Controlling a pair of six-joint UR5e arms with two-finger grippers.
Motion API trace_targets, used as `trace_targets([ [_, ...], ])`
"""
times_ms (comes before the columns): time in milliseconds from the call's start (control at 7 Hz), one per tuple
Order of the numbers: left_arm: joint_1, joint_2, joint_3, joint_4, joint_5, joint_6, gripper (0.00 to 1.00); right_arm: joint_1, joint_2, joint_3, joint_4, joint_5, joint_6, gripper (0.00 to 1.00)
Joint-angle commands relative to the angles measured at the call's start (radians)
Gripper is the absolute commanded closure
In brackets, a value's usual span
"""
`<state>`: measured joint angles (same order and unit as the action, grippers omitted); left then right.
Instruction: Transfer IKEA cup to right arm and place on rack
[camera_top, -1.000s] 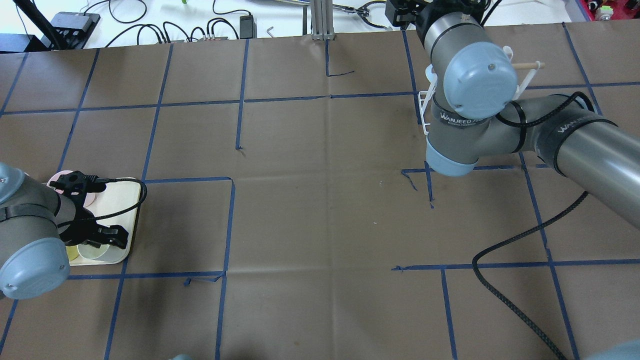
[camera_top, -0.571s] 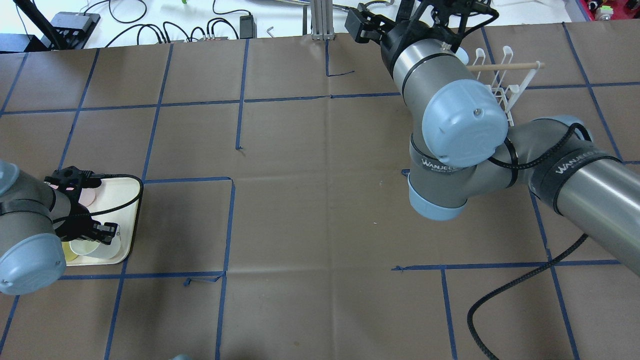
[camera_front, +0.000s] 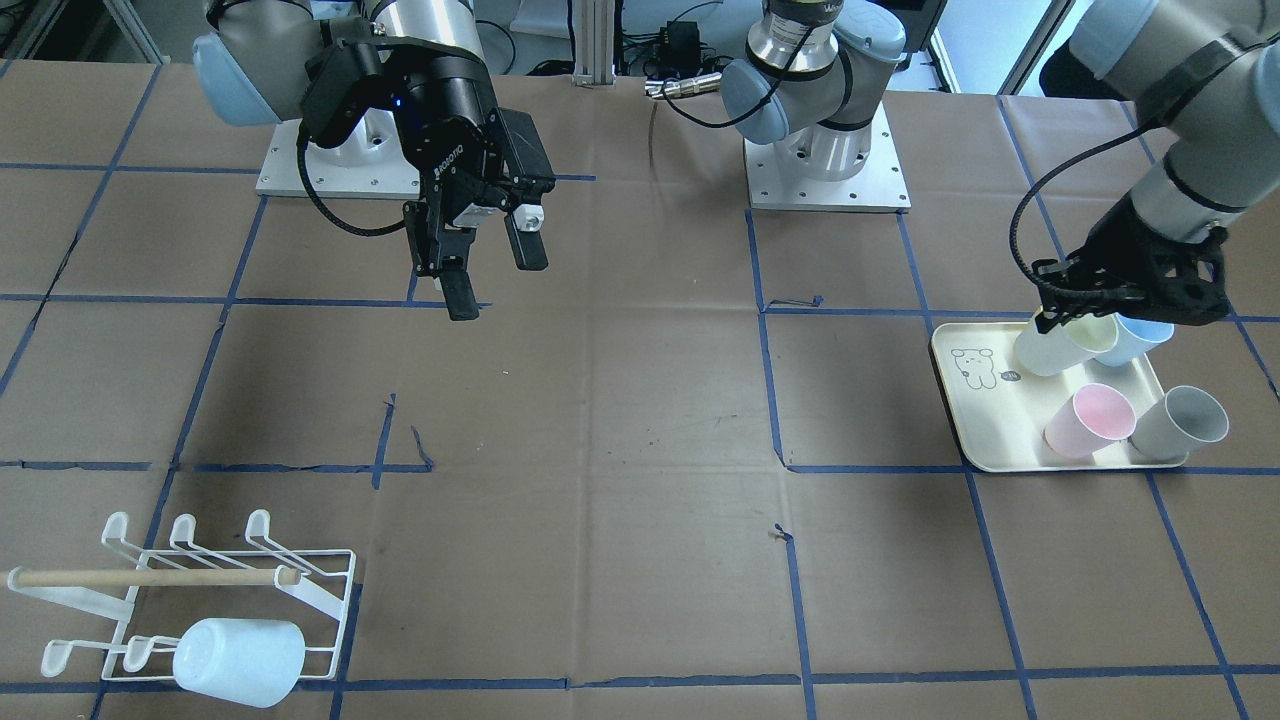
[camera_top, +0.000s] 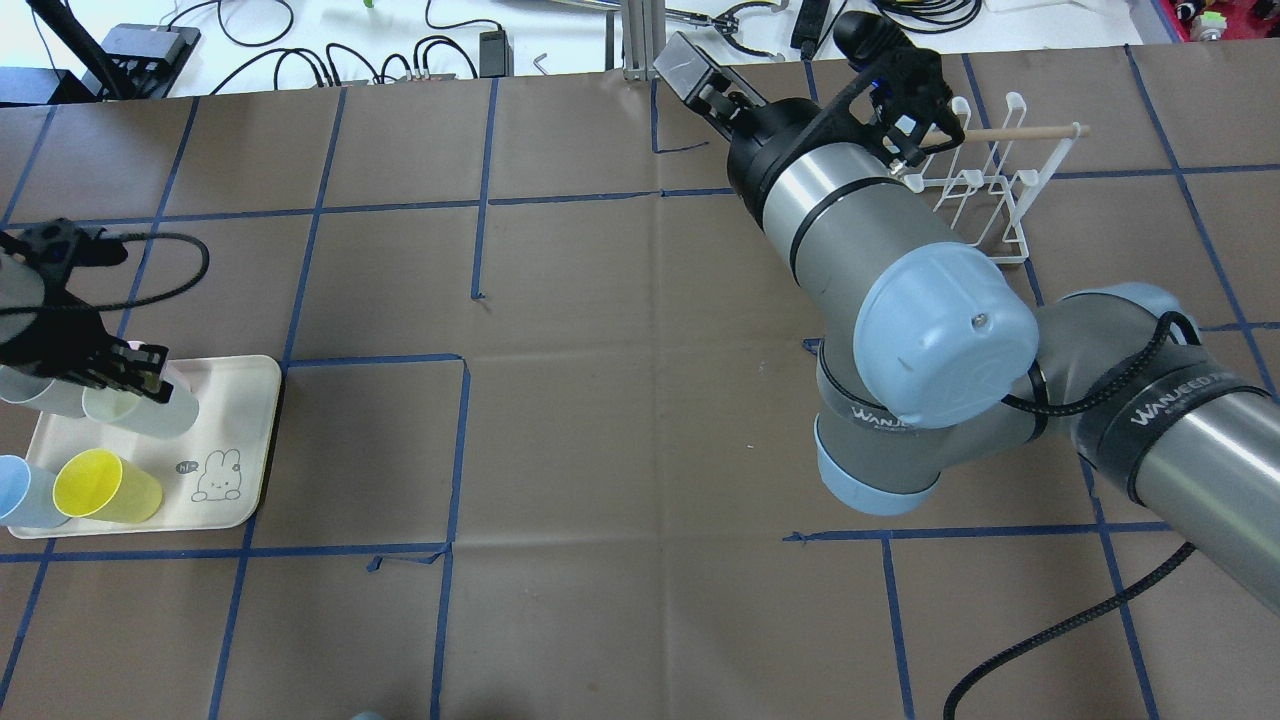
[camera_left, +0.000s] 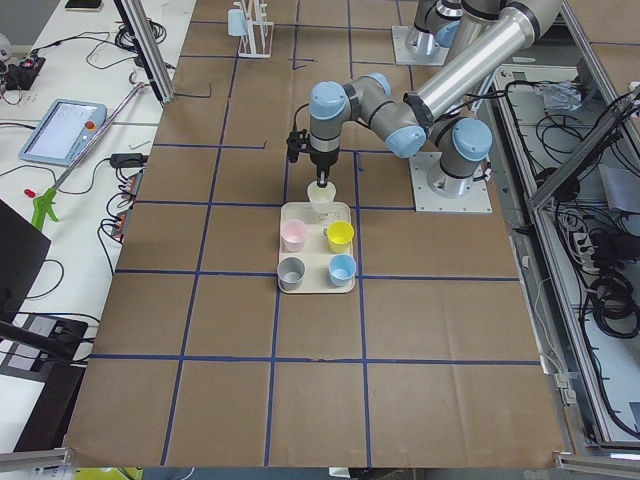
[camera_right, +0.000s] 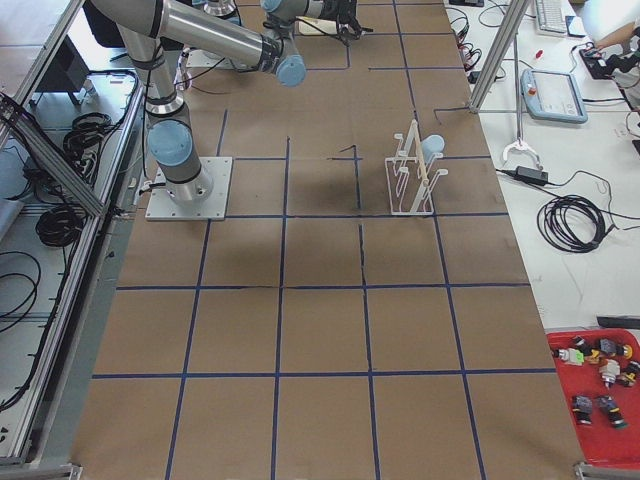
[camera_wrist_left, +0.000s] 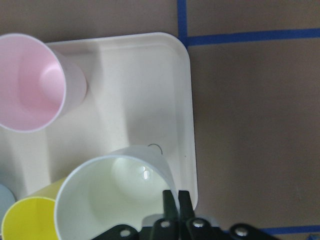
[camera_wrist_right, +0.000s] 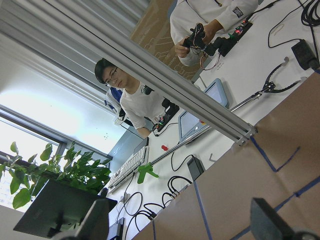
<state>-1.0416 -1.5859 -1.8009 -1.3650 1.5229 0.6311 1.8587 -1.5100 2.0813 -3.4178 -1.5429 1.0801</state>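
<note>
In the front-facing view the left gripper (camera_front: 1050, 316) is pinched on the rim of a pale cream plastic cup (camera_front: 1040, 355). The cup hangs tilted over the cream rectangular tray (camera_front: 962, 420), base slanting toward mid-table. The right gripper (camera_front: 495, 278), jaws wide and empty, hovers well apart across bare brown paper. Overhead, the cup's long axis points toward the right arm (camera_top: 880, 250), so a handover would likely run along it. The white wire rack with a wooden dowel (camera_top: 1000, 190) stands just beyond that arm. The left side view sets the cup above the tray's edge nearest mid-table, with four other cups (camera_left: 293, 235) close below. The right side view shows a pale blue cup (camera_right: 432, 147) on the rack. The left wrist view shows fingers (camera_wrist_left: 168, 200) nipping the cup's wall. The right wrist view shows nothing between the open fingertips.
</note>
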Motion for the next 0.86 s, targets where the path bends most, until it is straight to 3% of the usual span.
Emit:
trace_targets([
  [0, -0.154, -0.144, 0.334, -0.188, -0.012, -0.037, 1.00, 0.010, 0.007, 0.093, -0.149, 0.001, 0.283, 0.00],
  [143, -0.251, -0.204, 0.441, -0.190, -0.019, -0.044, 1.00, 0.010, 0.007, 0.106, -0.161, 0.000, 0.303, 0.00],
  [286, -0.337, -0.229, 0.474, -0.189, -0.094, -0.045, 1.00, 0.010, 0.010, 0.105, -0.158, -0.002, 0.305, 0.00],
  [571, -0.373, -0.203, 0.447, -0.136, -0.362, -0.047, 1.00, 0.010, 0.008, 0.105, -0.158, -0.003, 0.305, 0.00],
  [714, -0.374, -0.185, 0.399, -0.044, -0.514, -0.038, 1.00, 0.010, 0.007, 0.103, -0.156, -0.008, 0.305, 0.00],
])
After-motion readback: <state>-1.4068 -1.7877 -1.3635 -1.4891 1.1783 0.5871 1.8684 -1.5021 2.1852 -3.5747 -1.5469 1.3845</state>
